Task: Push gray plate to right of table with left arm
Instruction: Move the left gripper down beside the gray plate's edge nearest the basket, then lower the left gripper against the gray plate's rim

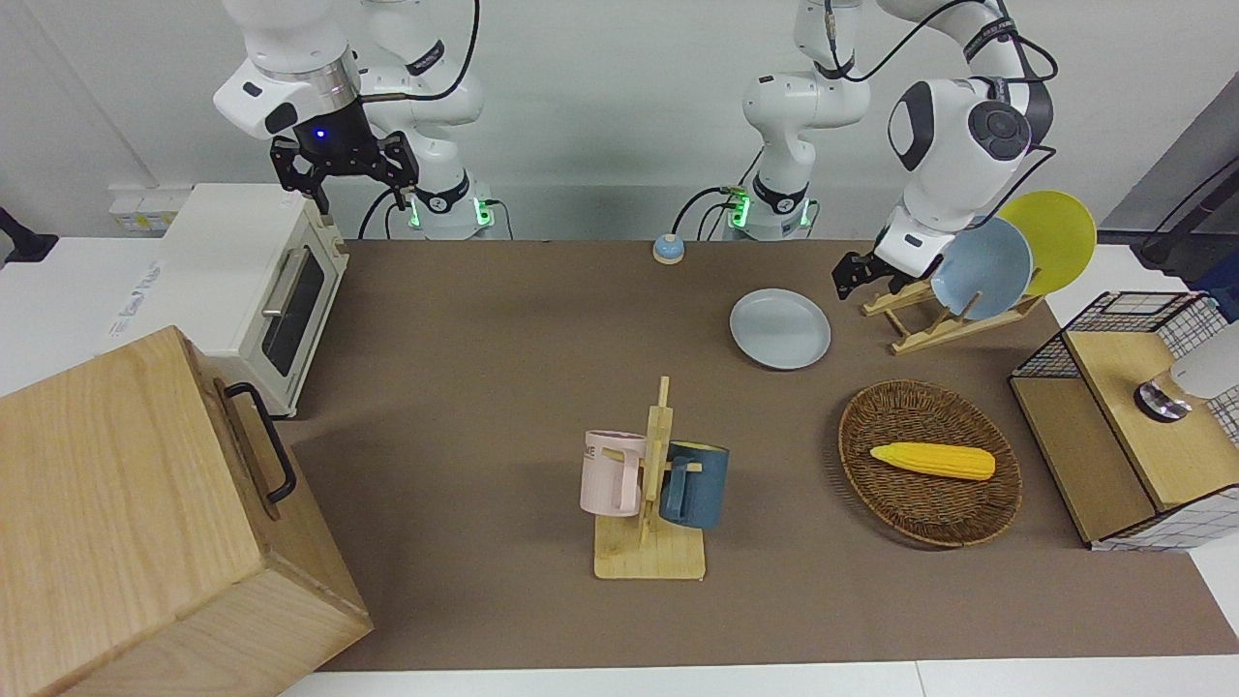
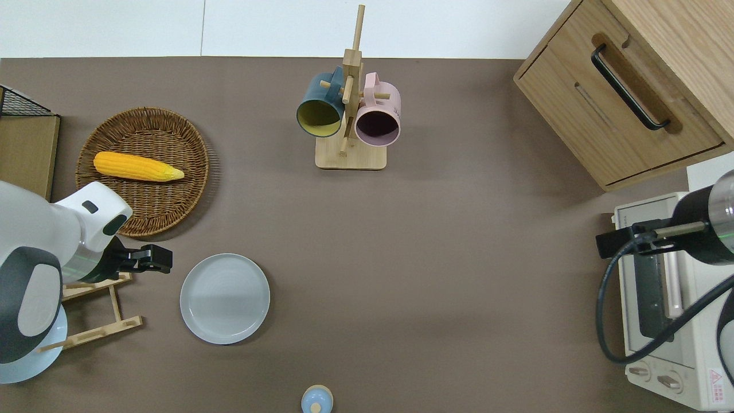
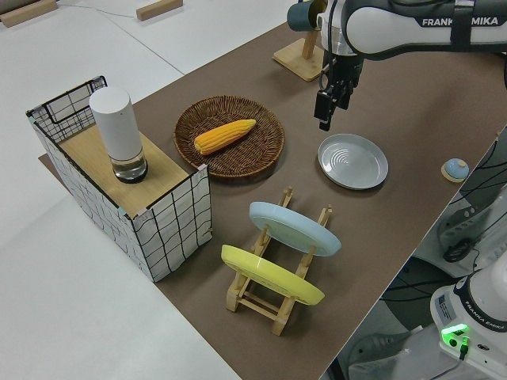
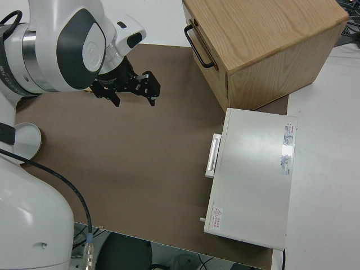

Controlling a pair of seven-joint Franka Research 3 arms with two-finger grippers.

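The left gripper (image 2: 153, 258) is hanging over bare table (image 2: 436, 252) just beside the gray plate (image 2: 225, 298). The plate is lying toward the right arm's end from it, and its fingers are apart. The right arm is parked.

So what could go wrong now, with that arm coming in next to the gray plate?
Three things, judging from this moment:
1. The left gripper hangs over bare table between the plate rack and the gray plate; the arm might clip the rack and tip its plates.
2. Descending too close, the fingers might land on the plate's rim rather than beside it.
3. A push slanted away from the robots could send the plate toward the mug stand.
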